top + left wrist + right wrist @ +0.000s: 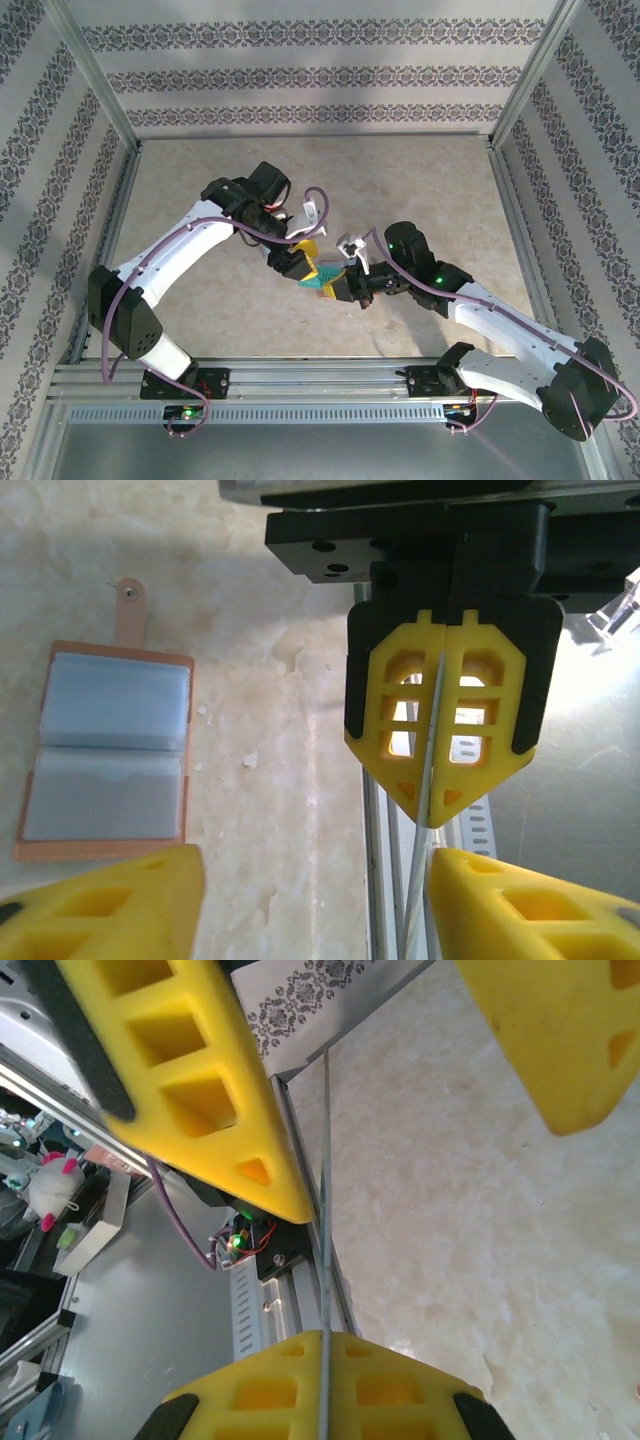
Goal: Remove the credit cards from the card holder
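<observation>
Here the credit card sits edge-on in the right claw.

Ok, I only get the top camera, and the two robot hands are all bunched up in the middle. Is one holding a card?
Observer: Yes, the left wrist view has the right gripper shut on a thin card, seen edge-on.
Operator: What about the other hand?
Observer: The left gripper is open, one finger on each side of that card.
Operator: And where's the wallet?
Observer: The card holder lies open on the table, grey-blue pockets facing up.
</observation>
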`<action>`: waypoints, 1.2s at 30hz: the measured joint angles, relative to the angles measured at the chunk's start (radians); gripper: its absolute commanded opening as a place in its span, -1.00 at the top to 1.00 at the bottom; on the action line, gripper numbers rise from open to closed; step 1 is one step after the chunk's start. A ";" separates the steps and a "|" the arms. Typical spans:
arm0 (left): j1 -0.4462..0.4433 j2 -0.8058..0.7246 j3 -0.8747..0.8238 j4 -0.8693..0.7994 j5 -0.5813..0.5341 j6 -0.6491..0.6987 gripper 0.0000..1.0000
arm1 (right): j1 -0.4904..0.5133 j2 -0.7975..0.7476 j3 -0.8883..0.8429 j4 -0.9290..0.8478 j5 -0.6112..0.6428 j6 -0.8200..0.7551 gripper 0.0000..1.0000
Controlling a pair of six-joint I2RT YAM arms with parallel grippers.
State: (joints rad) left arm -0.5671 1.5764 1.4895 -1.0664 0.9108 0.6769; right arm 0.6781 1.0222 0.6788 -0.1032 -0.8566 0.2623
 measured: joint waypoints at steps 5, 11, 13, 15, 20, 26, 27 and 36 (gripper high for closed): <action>-0.010 0.013 0.008 -0.023 0.031 0.025 0.43 | 0.005 0.002 0.000 -0.007 0.004 -0.001 0.93; -0.014 0.016 0.013 -0.059 0.063 0.058 1.00 | 0.005 0.008 0.000 -0.022 0.040 -0.006 0.55; -0.014 0.016 0.013 -0.059 0.060 0.058 1.00 | 0.005 0.006 0.000 -0.026 0.047 -0.010 0.30; -0.014 0.016 0.012 -0.051 0.053 0.057 1.00 | 0.004 0.000 0.000 -0.033 0.056 -0.010 -0.02; 0.002 -0.019 -0.036 0.021 0.026 0.037 1.00 | -0.028 -0.041 -0.001 -0.045 0.084 -0.005 -0.51; 0.074 -0.100 -0.132 0.168 -0.025 -0.042 1.00 | -0.065 -0.107 -0.023 -0.047 0.150 0.008 -0.74; 0.086 -0.111 -0.150 0.200 -0.039 -0.058 1.00 | -0.073 -0.119 -0.032 -0.047 0.170 0.015 -0.76; 0.180 -0.198 -0.342 0.519 -0.202 -0.216 1.00 | -0.116 -0.175 -0.053 -0.111 0.453 0.095 -0.96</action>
State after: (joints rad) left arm -0.3874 1.3785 1.1473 -0.5472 0.7086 0.4610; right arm 0.5625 0.8474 0.6262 -0.2146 -0.4034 0.3573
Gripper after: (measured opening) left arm 0.064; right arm 0.979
